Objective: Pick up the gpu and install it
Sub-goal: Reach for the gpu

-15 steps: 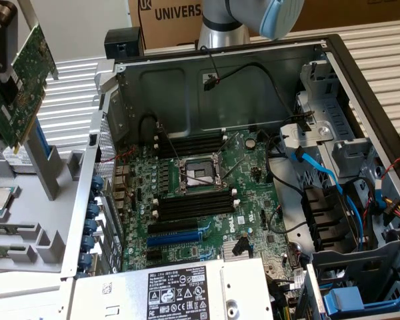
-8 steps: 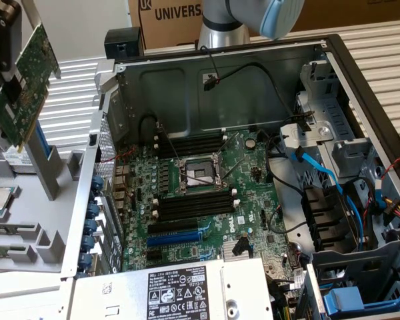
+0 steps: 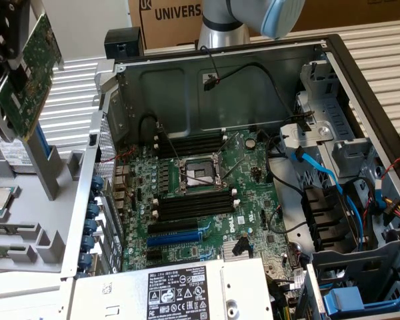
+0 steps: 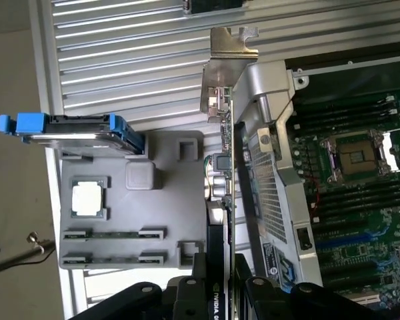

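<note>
Fingers (image 4: 242, 277): closed on gpu (image 4: 225, 167), pinching both faces to keep card edge-on | gpu: aloft, bracket end farthest from grip, over parts tray (image 4: 120, 213) edge nearest case wall (image 4: 280, 193) | motherboard (image 3: 247, 180): slot unfilled, install pending

"UNIVERS" is printed in dark capitals on the box (image 3: 168, 19) at the upper middle of the exterior view — the rest of the word is hidden. "DELL" is read at the head of the label (image 3: 177, 293) at the bottom middle; its finer print is not legible. Small white print on the gpu (image 4: 217, 260) cannot be made out.
</note>
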`<state>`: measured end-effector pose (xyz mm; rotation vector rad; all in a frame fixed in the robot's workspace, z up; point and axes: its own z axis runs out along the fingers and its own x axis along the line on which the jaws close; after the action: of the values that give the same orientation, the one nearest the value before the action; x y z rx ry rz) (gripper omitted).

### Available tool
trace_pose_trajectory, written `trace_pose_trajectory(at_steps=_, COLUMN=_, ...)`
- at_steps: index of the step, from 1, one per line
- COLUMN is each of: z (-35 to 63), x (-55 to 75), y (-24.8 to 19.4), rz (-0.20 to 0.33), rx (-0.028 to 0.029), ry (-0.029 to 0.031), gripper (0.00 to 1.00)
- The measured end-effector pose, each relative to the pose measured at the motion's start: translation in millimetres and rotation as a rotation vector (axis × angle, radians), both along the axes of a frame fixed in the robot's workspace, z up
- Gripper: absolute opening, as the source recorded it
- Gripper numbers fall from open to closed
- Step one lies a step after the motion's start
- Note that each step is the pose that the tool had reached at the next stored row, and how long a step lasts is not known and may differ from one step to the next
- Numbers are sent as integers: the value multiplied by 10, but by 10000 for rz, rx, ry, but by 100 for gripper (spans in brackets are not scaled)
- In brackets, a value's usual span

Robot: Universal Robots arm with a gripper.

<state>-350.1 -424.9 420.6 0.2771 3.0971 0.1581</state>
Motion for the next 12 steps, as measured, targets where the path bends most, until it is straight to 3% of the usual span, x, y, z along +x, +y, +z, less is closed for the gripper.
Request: trace_pose_trajectory(at_steps=12, z=169, x=197, y=-34, rz=391, rx=0, ry=169, gripper=26)
